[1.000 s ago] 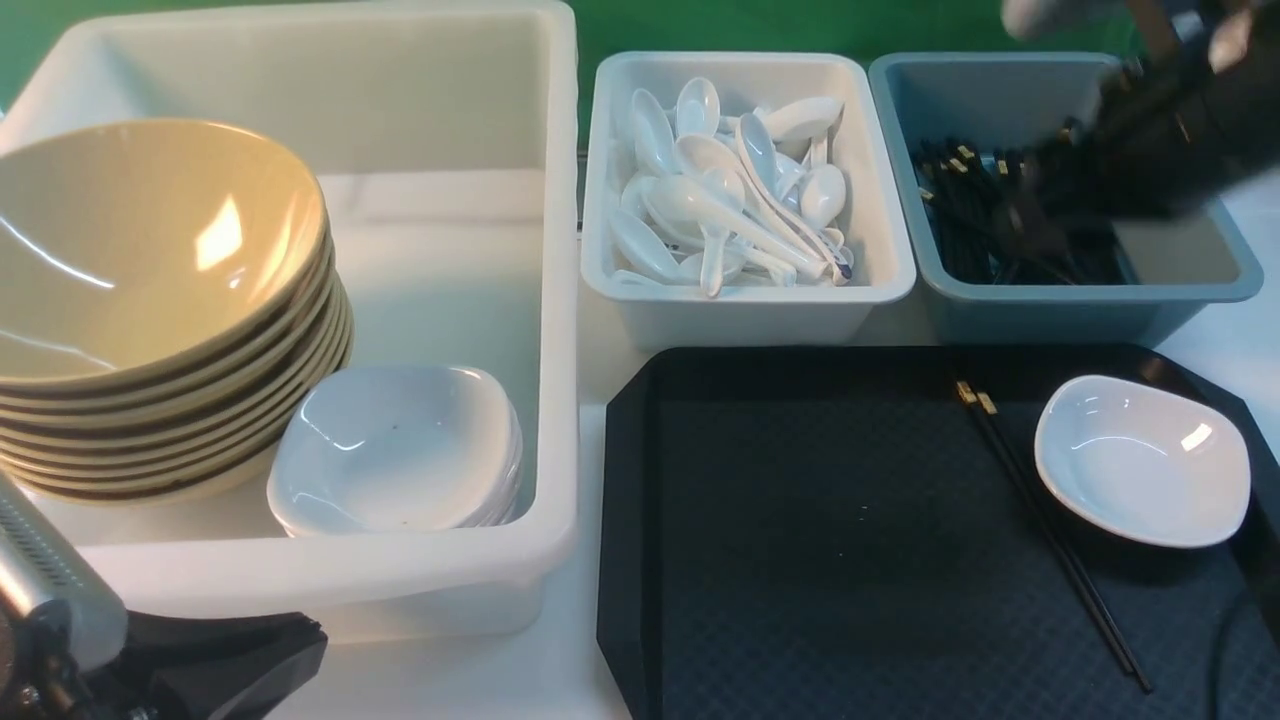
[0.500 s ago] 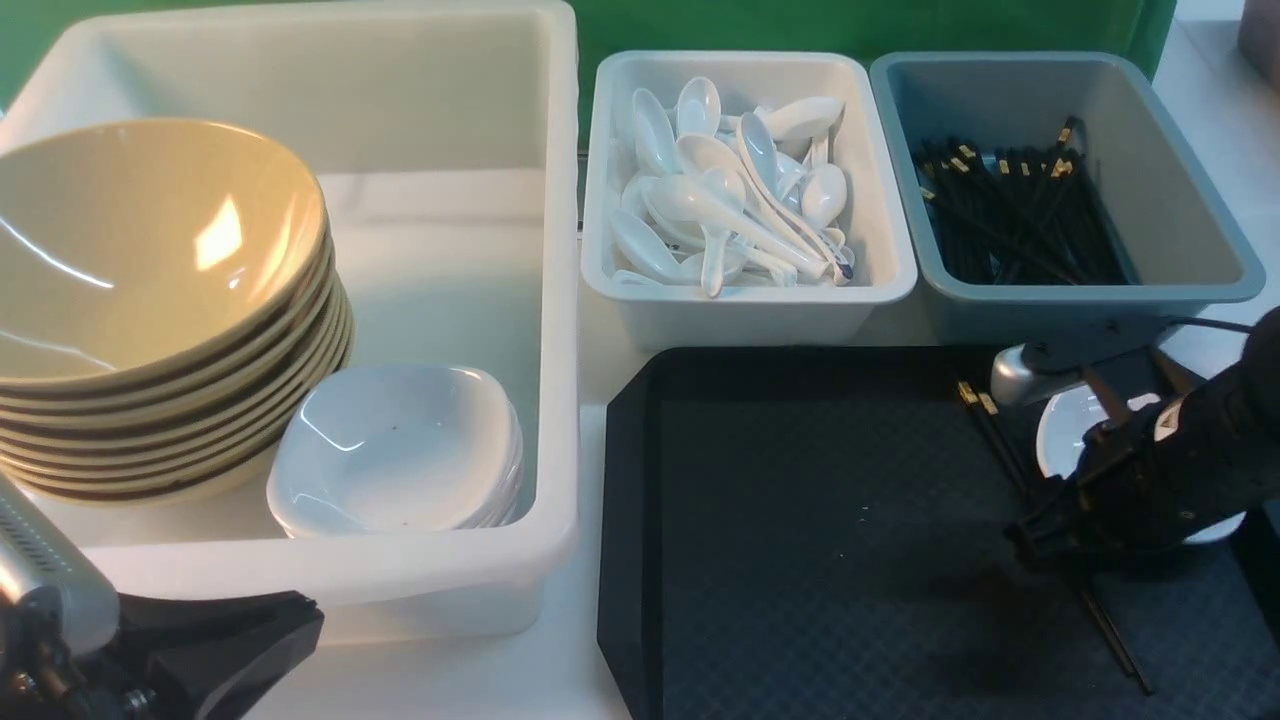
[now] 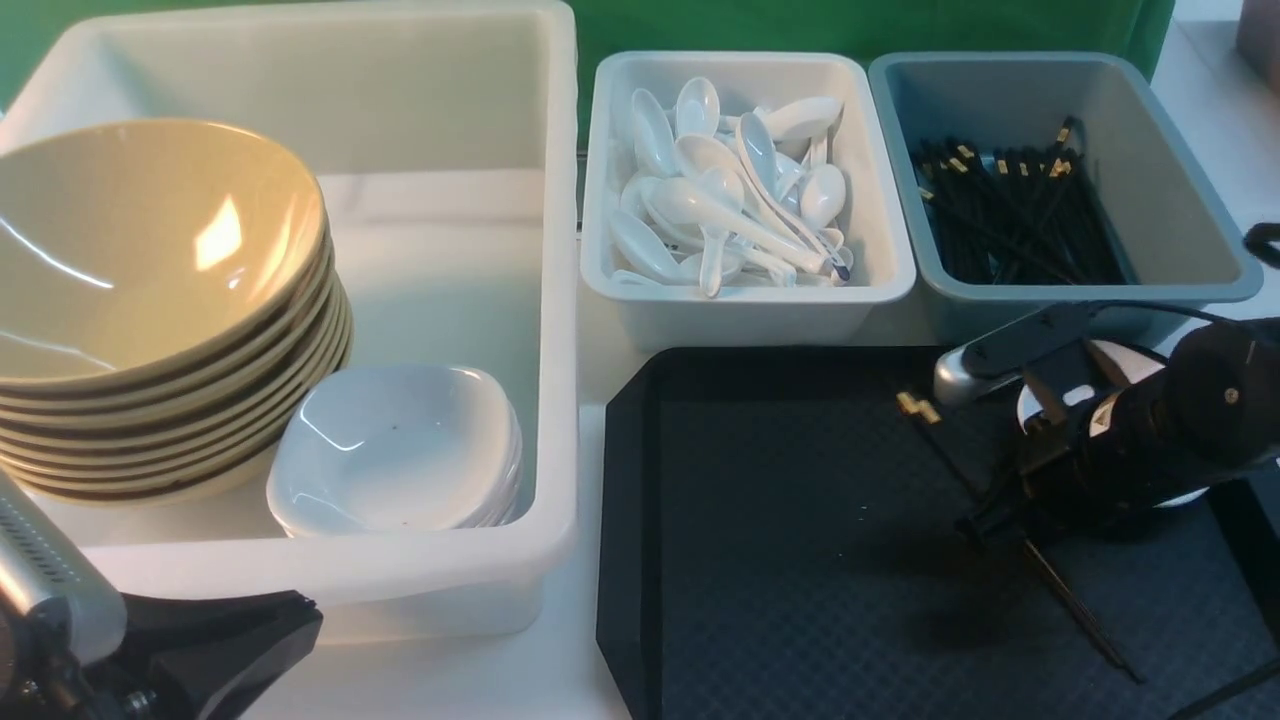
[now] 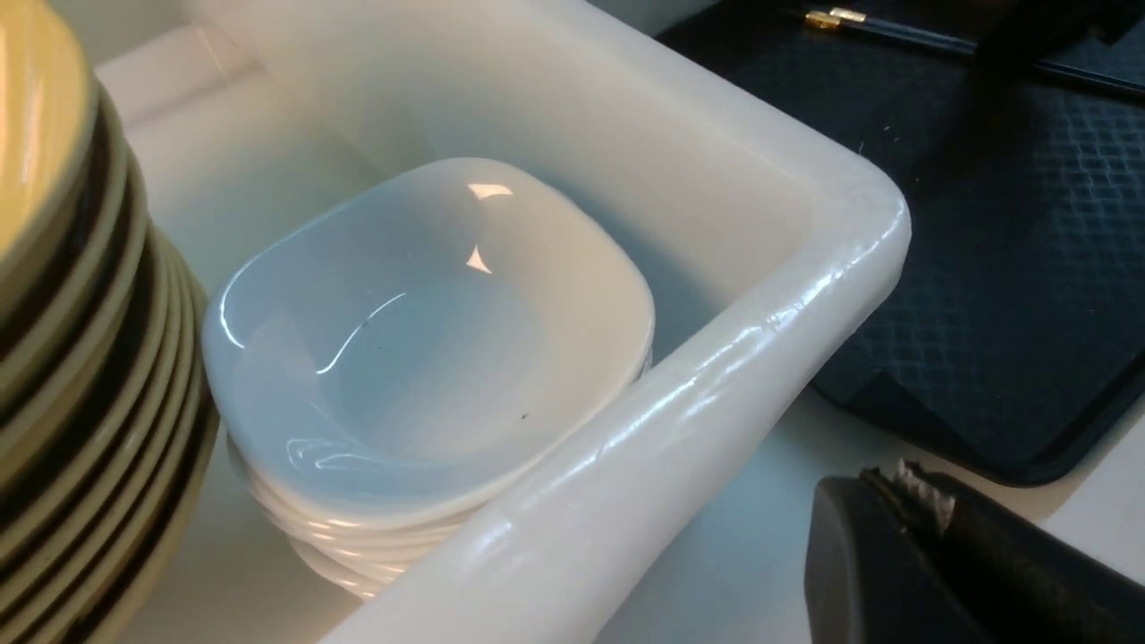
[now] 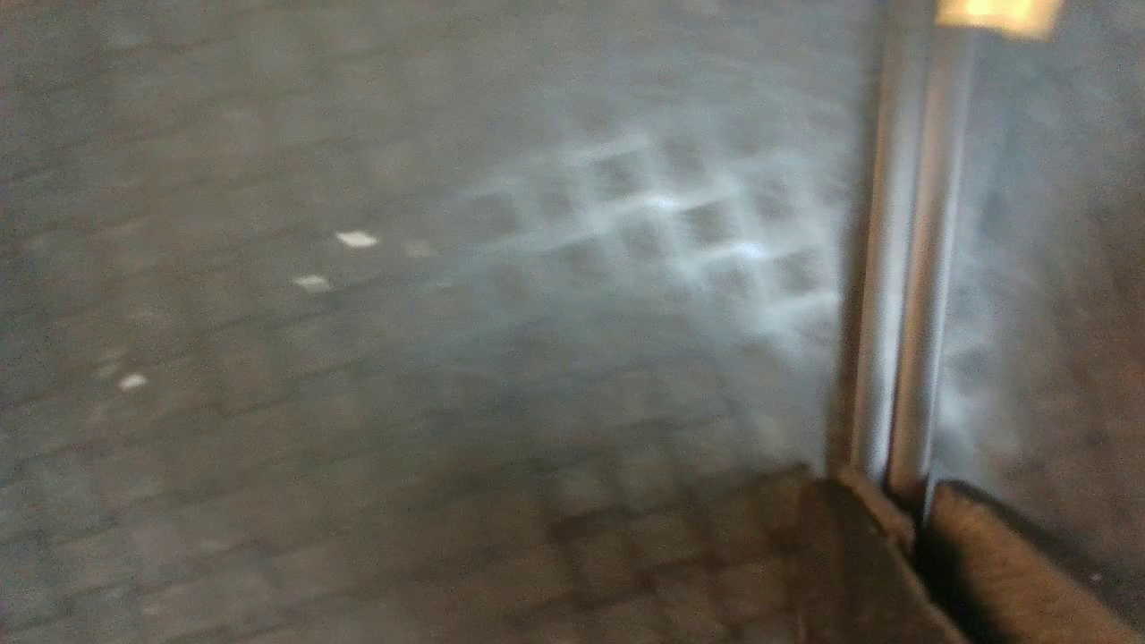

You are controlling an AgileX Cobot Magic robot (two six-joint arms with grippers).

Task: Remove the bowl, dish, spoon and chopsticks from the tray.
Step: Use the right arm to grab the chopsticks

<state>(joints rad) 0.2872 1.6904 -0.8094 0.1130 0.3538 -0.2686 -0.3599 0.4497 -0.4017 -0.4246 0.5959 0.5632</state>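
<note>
my right fingers [image 5: 1002, 555] have just clenched on the chopsticks [image 3: 1075, 605]; their gold ends have swung left across the tray [image 3: 800, 560], away from the dish [image 3: 1032, 408] near its right edge. lifting comes next, i judge. left fingers [image 4: 984, 555] rest shut off the tray's left.

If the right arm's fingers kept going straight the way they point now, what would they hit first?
Probably the bare textured floor of the tray: the right gripper, shut on the chopsticks, angles down toward it, with nothing else between. How near is unclear.
</note>
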